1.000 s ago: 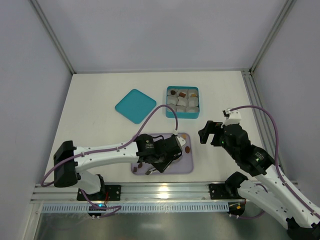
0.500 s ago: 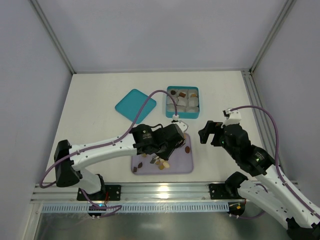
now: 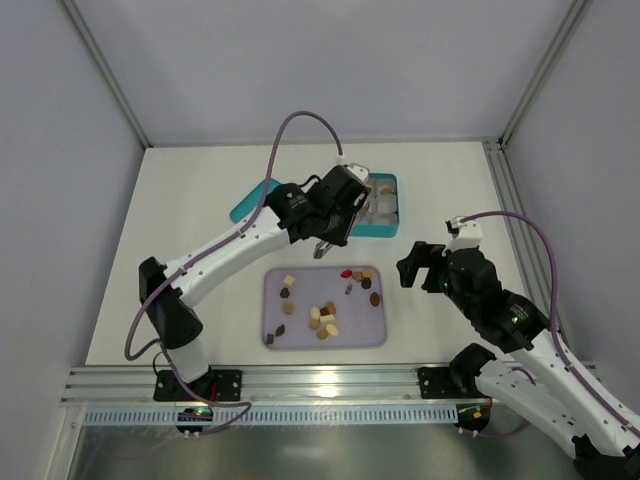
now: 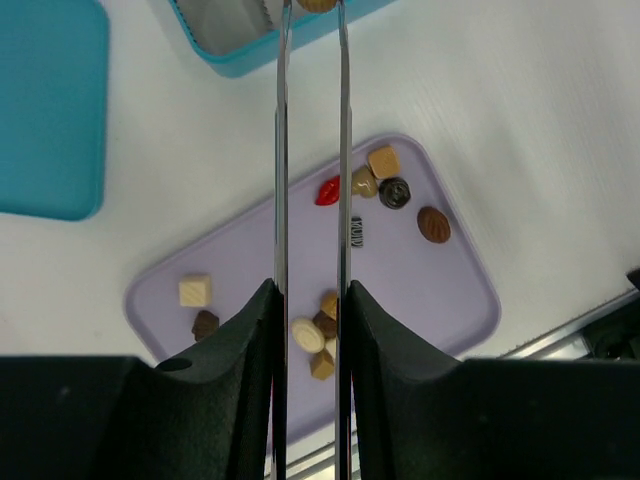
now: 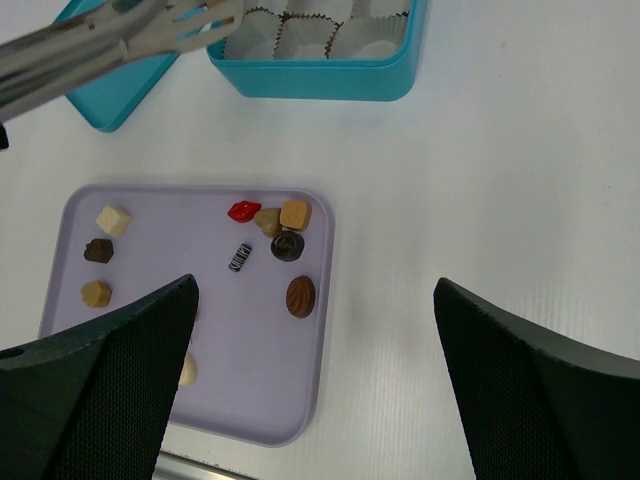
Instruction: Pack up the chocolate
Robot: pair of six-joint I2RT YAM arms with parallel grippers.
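A teal lid (image 3: 246, 213) lay flat at the left of the table, partly under the left arm. That arm reached across it toward the back. The left claw (image 4: 311, 10) had its two long thin fingers drawn close together, pinching a tan piece (image 4: 318, 4) of chocolate at the very tips. Through the wrist camera the piece showed over the edge of the teal box (image 5: 310, 80).

Nearer the arms, in the middle, sat a lavender tray (image 3: 352, 332). The rest of the chocolates (image 5: 301, 296) lay scattered on it. A red one, a tan cube, a dark round one, a striped one and a brown oval were toward its right end. Cream, tan and dark lumps were toward its left and near edge.

Behind the tray and to its right stood the box, its lid off. White crinkled paper cups (image 5: 300, 35) were packed inside it in rows.

Farthest right, the right claw (image 3: 418, 265) hovered just beside the tray's right edge, its fingers spread wide and holding nothing.
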